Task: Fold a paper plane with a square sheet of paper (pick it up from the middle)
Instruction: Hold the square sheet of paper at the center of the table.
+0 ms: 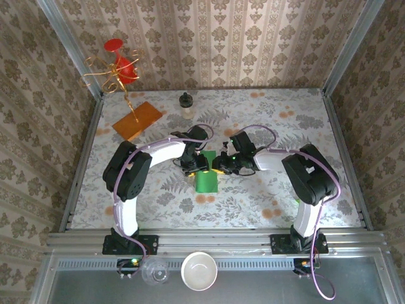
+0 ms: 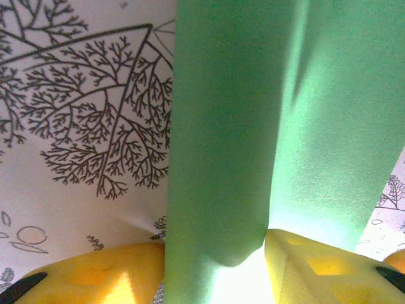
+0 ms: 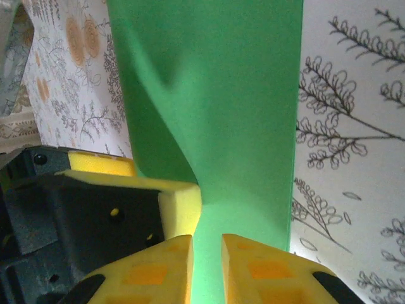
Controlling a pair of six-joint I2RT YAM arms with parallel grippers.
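The square sheet of paper (image 1: 206, 182), bright green and folded to a narrow strip, lies at the table's middle. Both grippers meet over its middle. My left gripper (image 1: 200, 166) has a raised, curled fold of the sheet (image 2: 221, 126) filling the gap between its yellow fingers (image 2: 95, 272), touching both; the left gripper (image 2: 215, 256) is half open around that fold. My right gripper (image 1: 223, 166) (image 3: 206, 244) has its jaws nearly together, with the sheet (image 3: 247, 95) running into the narrow slit. A left finger (image 3: 180, 202) presses the curl beside it.
An orange-brown board (image 1: 137, 120) lies at the back left beside a gold wire stand (image 1: 117, 73) with a red piece. A small dark-capped bottle (image 1: 185, 104) stands at the back. A white bowl (image 1: 199, 271) and a clear glass (image 1: 155, 272) sit on the near ledge.
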